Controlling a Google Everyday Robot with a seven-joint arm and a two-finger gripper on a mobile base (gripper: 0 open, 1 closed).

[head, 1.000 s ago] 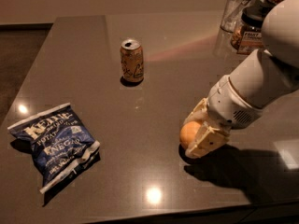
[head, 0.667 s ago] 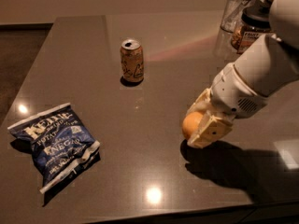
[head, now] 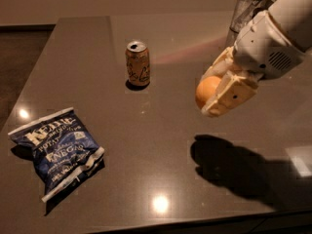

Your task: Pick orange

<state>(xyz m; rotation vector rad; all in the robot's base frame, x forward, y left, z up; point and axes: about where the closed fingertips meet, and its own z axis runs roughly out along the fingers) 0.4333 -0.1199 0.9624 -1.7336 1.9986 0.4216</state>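
Observation:
The orange (head: 206, 90) is a small round yellow-orange fruit held between the cream fingers of my gripper (head: 212, 92) at the right of the view. The gripper is shut on it and holds it well above the dark table (head: 161, 145); its shadow lies on the table below. The white arm runs up to the top right corner.
An orange-brown drink can (head: 137, 64) stands upright at the middle back. A blue chip bag (head: 57, 149) lies at the front left. A clear glass container (head: 247, 9) stands at the back right, behind the arm. The table's front edge is close below.
The gripper has risen with the orange from the table surface and moved up and a little right. The can and bag have not moved.

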